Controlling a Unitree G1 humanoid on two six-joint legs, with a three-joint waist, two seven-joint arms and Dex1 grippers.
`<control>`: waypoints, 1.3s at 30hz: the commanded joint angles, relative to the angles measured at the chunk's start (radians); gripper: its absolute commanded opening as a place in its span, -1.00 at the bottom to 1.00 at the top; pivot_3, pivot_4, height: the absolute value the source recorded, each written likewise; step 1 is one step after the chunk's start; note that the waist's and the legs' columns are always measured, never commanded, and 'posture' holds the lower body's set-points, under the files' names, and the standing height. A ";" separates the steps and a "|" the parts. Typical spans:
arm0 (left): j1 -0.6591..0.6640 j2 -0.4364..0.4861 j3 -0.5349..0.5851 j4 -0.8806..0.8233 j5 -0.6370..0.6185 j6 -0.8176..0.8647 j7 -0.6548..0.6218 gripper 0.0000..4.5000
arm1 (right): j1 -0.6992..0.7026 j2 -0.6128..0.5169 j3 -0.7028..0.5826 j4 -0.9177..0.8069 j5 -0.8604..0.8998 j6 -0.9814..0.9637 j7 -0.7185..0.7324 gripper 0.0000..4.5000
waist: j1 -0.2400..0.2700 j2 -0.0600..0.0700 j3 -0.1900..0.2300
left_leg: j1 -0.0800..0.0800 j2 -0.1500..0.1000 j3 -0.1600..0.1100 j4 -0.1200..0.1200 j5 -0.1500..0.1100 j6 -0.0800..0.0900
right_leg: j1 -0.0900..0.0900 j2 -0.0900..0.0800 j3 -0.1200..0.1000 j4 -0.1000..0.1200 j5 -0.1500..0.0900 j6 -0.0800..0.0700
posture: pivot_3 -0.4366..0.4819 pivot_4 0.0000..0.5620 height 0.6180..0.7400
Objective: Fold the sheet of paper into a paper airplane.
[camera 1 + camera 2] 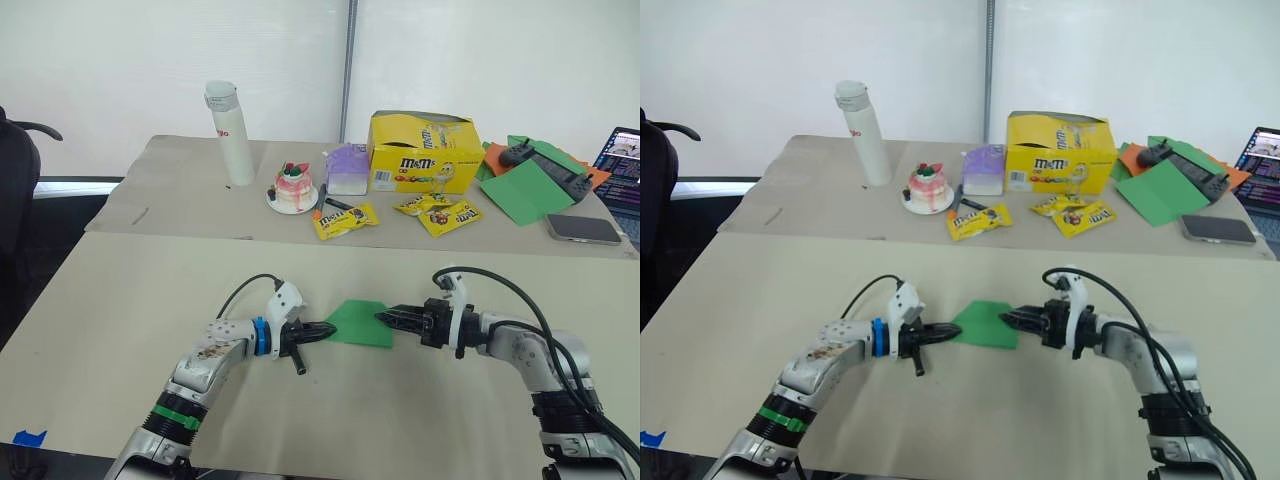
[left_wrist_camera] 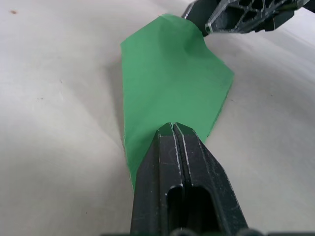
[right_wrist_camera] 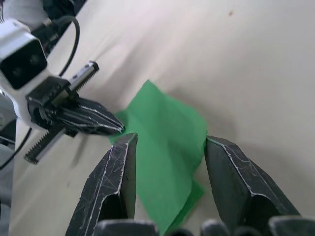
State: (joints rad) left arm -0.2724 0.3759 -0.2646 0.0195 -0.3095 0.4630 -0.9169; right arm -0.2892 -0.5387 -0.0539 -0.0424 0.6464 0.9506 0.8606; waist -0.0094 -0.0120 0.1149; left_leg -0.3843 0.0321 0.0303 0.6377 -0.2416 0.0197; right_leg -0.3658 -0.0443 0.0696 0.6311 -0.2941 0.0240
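- The sheet of paper (image 1: 362, 323) lies near the middle of the near table (image 1: 120, 330), folded into a wedge with layered flaps, between the two grippers; the folding looks well along but not finished.
- The left gripper (image 2: 173, 129) has its fingers pressed together on the paper's narrow end. If that pinch drags sideways, the thin sheet could skew or tear at the crease.
- The right gripper (image 3: 170, 142) has its fingers spread apart, straddling the opposite end without clamping it. Closing off-centre could crush the raised flap and spoil the fold line.
- With only one end held, the free end may lift or buckle; a bulge already shows in the left wrist view.
- The yellow candy box (image 1: 422, 150), candy packets (image 1: 345, 220), white bottle (image 1: 229, 133) and the other green sheet (image 1: 525, 192) sit well apart on the far table, so collision there seems unlikely.
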 commanded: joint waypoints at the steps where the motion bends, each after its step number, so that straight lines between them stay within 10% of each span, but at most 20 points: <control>1: 0.012 -0.003 -0.019 0.028 0.023 0.012 0.008 -1.00 | -0.022 0.006 -0.036 -0.005 0.032 -0.001 -0.001 0.02 | 0.000 0.000 0.000 | 0.000 0.000 0.000 0.000 0.000 0.000 | 0.000 0.000 0.000 0.000 0.000 0.000 | -0.05 -0.47 1.00; 11: 0.021 0.000 -0.020 0.025 0.027 0.009 0.011 -1.00 | -0.033 0.016 -0.043 0.003 0.044 0.007 0.003 0.02 | 0.000 0.000 0.000 | 0.000 0.000 0.000 0.000 0.000 0.000 | 0.000 0.000 0.000 0.000 0.000 0.000 | -0.05 -0.47 1.00; 18: 0.022 0.000 -0.024 0.031 0.030 0.005 0.007 -1.00 | -0.030 0.022 -0.052 0.001 0.048 0.008 -0.005 -0.97 | 0.000 0.000 0.000 | 0.000 0.000 0.000 0.000 0.000 0.000 | 0.000 0.000 0.000 0.000 0.000 0.000 | -0.05 -0.47 1.00; 30: 0.029 0.006 -0.028 0.021 0.028 0.014 0.000 -1.00 | 0.023 -0.003 -0.002 -0.100 0.010 -0.156 0.081 -0.99 | -0.001 0.000 0.000 | 0.000 0.000 0.000 0.000 0.000 0.000 | 0.000 0.000 0.000 0.000 0.000 0.000 | -0.05 -0.47 1.00; 39: 0.029 0.020 -0.034 0.022 0.030 0.015 -0.016 -1.00 | 0.084 -0.056 0.149 -0.082 -0.349 -0.801 0.198 -0.99 | -0.004 0.000 0.000 | 0.000 0.000 0.000 0.000 0.000 0.000 | 0.000 0.001 0.000 -0.001 0.000 0.001 | -0.05 -0.47 1.00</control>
State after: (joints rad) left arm -0.2642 0.3849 -0.2728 0.0123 -0.3044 0.4586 -0.9296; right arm -0.2088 -0.5778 0.0785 -0.1149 0.3546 0.2930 1.0270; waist -0.0134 -0.0120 0.1149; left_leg -0.3839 0.0320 0.0304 0.6376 -0.2417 0.0197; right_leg -0.3659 -0.0435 0.0694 0.6303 -0.2944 0.0248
